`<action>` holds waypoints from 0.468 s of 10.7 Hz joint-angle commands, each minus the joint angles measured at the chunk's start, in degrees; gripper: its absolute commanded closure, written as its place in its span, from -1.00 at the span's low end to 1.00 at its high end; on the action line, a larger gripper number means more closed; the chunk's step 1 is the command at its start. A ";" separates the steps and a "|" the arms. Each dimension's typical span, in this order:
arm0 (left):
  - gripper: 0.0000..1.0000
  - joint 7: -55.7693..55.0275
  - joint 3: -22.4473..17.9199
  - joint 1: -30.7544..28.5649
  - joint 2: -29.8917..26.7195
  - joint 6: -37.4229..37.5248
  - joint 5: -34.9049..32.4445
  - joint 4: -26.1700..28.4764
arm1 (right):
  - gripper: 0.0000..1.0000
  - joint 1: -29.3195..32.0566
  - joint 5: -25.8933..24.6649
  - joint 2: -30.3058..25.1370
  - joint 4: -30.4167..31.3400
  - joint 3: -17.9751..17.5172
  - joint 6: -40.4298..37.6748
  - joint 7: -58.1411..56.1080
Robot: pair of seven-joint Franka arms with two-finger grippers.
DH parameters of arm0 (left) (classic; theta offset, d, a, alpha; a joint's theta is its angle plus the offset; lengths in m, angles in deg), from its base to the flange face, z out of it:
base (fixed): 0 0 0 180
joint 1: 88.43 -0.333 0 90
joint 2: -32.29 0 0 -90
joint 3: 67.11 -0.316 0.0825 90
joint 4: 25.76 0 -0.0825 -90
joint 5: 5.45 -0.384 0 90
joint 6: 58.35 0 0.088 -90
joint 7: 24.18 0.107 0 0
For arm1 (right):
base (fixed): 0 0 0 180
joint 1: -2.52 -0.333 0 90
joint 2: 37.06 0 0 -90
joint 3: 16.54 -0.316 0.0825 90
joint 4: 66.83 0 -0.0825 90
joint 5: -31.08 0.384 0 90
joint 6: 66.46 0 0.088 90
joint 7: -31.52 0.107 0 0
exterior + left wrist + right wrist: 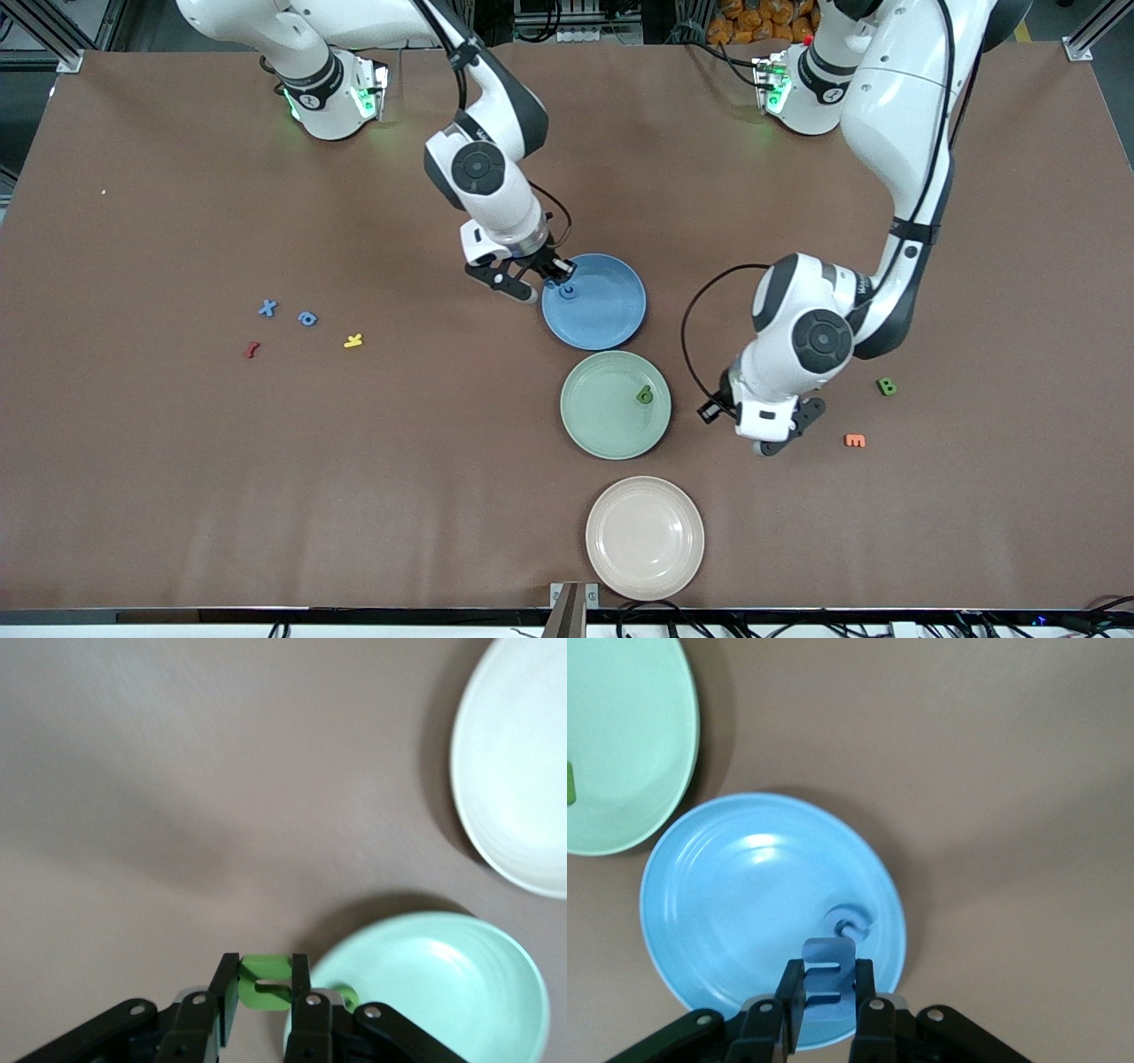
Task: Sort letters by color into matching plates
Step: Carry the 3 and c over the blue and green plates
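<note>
Blue letter (830, 970) is pinched between the right gripper (551, 275) fingers, over the blue plate (611, 315) at about the plate's 10 o'clock rim in the front view. A second blue letter (568, 290) already lies in that plate, right under the held one. Step in hand: drop-off into blue. Next move likely needs only a small lowering and opening of the fingers.

Green letter (264, 981) is clamped in the left gripper (780, 440), over bare table just off the green plate (595, 416) at its 3 o'clock side. One green letter (645, 394) sits in that plate already. Next it should carry across the rim, then release.

Still to sort: blue X (267, 307) and another blue letter (306, 318) toward the right arm's end, and a green B (886, 386) toward the left arm's end.

Right arm reaches from its base down to the blue plate, wrist tilted. Left arm is folded, elbow high, wrist pointing down.

Not for sorting: cream plate (645, 496), red (252, 350), yellow (353, 340) and orange (854, 440) letters.
</note>
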 commanded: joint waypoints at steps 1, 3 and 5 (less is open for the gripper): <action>1.00 -5.90 4.55 0.51 -0.82 0.92 -0.26 0.85 | 1.00 -3.49 -0.57 6.94 -10.28 0.62 -0.78 8.96; 1.00 -6.53 4.65 2.19 -0.64 0.05 0.09 0.85 | 0.97 -4.02 -2.33 9.85 -14.61 0.53 -0.96 13.28; 1.00 -6.71 4.65 3.15 -0.29 -1.88 0.09 0.76 | 0.23 -4.11 -2.43 10.65 -15.24 0.62 -0.87 13.65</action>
